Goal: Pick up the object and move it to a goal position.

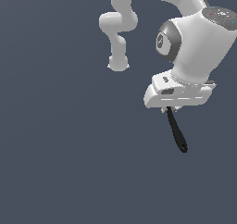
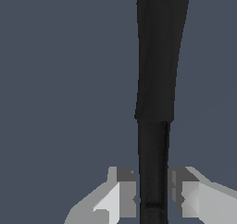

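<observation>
- One white robot arm (image 1: 194,38) was in the exterior view, reaching in from the top and ending at that view's right.
- One gripper (image 1: 170,109) hung below the arm's wrist, its wide pale body lying roughly level.
- One object was in view: a thin black utensil (image 1: 177,131), its upper end between the open fingers.
- In the exterior view the utensil slanted slightly toward that view's right as it went down, ending in a small rounded tip.
- Only the utensil's slim dark length showed; whether a head sat between the fingers could not be told.
- In the wrist view two grey fingers (image 2: 121,195) stood one on each side of the utensil (image 2: 157,79), not closed on its narrow part.
- The fingers were therefore not clamped on the utensil, with a gap visible between the left one and the black shaft.
- Beyond the fingers the utensil widened in the wrist view and ran out of the picture.
- Behind everything lay one plain dark blue-grey surface (image 1: 60,149); whether the utensil's tip touched it could not be told.
</observation>
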